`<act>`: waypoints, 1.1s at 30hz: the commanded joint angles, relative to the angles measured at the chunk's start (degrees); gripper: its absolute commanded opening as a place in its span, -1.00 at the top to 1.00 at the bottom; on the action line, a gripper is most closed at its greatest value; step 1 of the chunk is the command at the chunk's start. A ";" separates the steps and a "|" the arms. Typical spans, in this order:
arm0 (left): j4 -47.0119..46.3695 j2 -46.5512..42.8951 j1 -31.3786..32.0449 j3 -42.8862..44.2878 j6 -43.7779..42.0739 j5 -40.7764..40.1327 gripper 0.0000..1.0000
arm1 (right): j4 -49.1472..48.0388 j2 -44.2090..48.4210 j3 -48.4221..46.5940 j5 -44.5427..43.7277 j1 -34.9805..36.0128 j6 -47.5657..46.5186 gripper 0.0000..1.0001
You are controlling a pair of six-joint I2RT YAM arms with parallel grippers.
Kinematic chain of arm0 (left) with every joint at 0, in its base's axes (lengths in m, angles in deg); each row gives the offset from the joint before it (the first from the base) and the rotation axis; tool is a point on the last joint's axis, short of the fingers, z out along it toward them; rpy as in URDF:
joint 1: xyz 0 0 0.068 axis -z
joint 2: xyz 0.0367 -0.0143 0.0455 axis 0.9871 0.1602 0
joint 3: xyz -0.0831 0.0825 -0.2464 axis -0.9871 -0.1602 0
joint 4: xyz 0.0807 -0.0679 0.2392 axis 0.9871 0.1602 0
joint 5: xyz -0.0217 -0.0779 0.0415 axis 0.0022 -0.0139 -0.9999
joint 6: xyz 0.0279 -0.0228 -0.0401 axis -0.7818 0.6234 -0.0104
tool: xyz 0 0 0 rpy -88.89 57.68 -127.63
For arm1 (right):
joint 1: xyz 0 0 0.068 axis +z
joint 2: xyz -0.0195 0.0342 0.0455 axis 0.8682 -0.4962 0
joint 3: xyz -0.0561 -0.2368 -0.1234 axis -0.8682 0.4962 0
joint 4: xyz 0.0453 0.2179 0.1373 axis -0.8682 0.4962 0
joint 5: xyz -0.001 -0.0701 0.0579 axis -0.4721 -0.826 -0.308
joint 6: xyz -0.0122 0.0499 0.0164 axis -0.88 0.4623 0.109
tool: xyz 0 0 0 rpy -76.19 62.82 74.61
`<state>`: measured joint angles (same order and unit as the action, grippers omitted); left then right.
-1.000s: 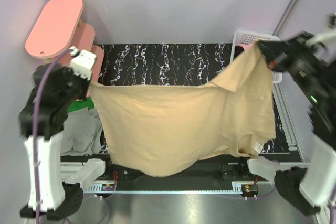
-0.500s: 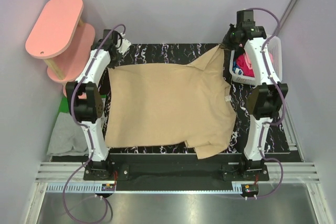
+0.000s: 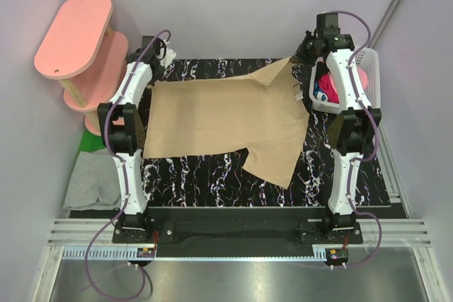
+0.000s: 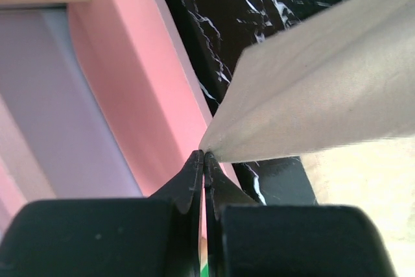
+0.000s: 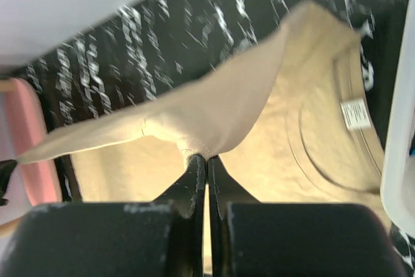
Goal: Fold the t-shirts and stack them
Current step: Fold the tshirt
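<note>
tan t-shirt (image 3: 226,122): plain beige, white neck label (image 3: 298,94) | tabletop (image 3: 212,189): black, white marble veining | shelves (image 3: 74,33): pink | basket (image 3: 374,67): white, magenta t-shirt (image 3: 328,88) inside | on tabletop's left end: grey t-shirt (image 3: 92,182), green t-shirt (image 3: 86,144) | left arm (image 3: 127,97), right arm (image 3: 350,83): white, black joints

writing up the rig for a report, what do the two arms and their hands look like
The left arm and right arm both have white links and black joints, with thin purple cables looping along them. The left hand and right hand each have two black fingers, blocky at the base and tapering to thin tips.
</note>
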<state>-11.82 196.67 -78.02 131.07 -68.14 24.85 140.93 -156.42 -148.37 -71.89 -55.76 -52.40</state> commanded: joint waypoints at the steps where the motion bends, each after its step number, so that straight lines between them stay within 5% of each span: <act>1: -1.29 -6.49 -0.39 -4.46 1.03 0.57 1.00 | -0.70 7.77 8.39 1.31 -0.01 -0.14 1.00; 8: -2.08 -13.17 -0.39 -14.13 2.87 3.04 1.00 | -5.97 17.97 27.98 -0.72 0.08 -0.58 1.00; 23: -4.10 -21.35 -0.39 -29.59 4.54 5.85 1.00 | -8.17 28.09 43.73 -1.51 0.08 -1.81 0.99; 26: -4.36 -21.62 -0.39 -33.37 4.37 6.47 1.00 | -8.17 26.95 45.93 -0.98 0.08 -1.46 0.58; 27: -4.19 -21.44 -0.48 -33.91 4.37 6.38 0.89 | -7.82 26.51 46.03 -0.46 0.17 -1.20 0.14; 28: -4.19 -21.00 -0.48 -34.35 4.45 6.29 0.24 | -7.56 25.73 46.03 -0.02 0.17 -0.76 -0.06; 33: -3.93 -20.30 -1.27 -31.12 4.98 5.41 -0.56 | -6.77 25.72 43.31 0.25 0.17 0.56 -0.42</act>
<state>-13.59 177.28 -78.32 96.15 -63.85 30.14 134.48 -131.66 -102.26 -71.78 -55.76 -52.75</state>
